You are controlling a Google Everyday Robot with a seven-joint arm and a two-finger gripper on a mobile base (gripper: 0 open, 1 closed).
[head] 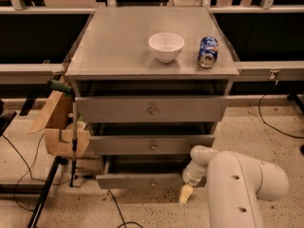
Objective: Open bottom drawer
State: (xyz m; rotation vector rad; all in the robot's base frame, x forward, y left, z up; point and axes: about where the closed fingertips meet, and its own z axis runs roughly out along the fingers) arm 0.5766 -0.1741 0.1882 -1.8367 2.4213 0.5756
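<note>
**A:** Three drawer fronts, and well to the left of the hand a cardboard box and a thin stand. Where is ours?

**B:** The bottom drawer lies just left of the hand, with its right end close by. Its front sits slightly forward of the tier above. The hand is not gripping, but I cannot tell whether it is wide or narrow.

**A:** How should it pull?

**B:** I'd say straight out and level, with no sideways drag, so the drawer doesn't bind.

**A:** Is there room?

**B:** Left of the hand, a cable trails on the floor below the drawer's front edge. There is bare floor ahead. The arm fills the right. The bowl and can sit high above on the bench, so they should stay out of the way.
</note>
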